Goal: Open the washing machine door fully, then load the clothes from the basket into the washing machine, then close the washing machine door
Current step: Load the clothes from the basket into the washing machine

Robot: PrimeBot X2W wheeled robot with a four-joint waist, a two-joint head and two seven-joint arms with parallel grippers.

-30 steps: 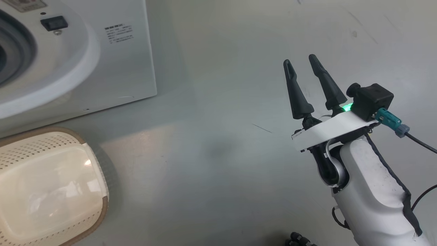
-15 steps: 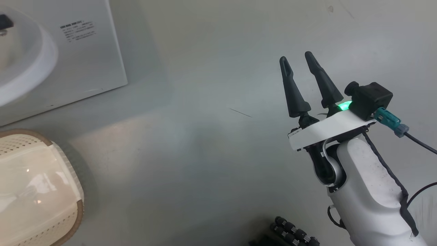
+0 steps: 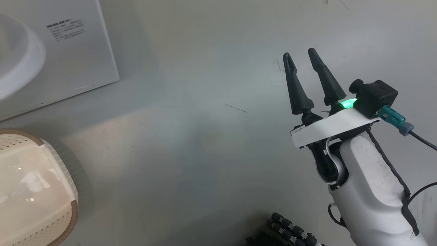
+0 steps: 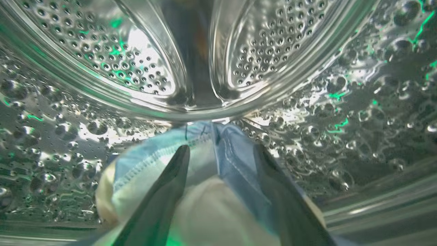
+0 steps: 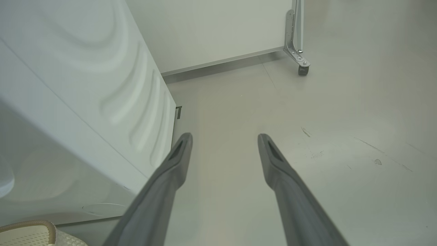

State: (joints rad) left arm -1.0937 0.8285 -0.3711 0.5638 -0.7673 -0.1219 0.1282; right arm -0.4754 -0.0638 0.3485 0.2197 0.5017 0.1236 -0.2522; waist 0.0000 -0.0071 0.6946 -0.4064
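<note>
Inside the perforated steel drum (image 4: pixel 102 51) of the big white front-loading washing machine (image 3: pixel 85 51), the left gripper (image 4: pixel 220 150) holds its dark fingers wide apart. The clothes (image 4: pixel 235 171), stitched blue denim-like fabric and a soft cream piece, lie bunched between them on the dimpled drum wall. The cream perforated plastic basket (image 3: pixel 58 160) with a brown rim sits before the machine. Over smooth grey floor (image 3: pixel 191 153), the right gripper (image 3: pixel 299 53) is spread and empty, with a black ribbed part (image 3: pixel 293 232) below it.
</note>
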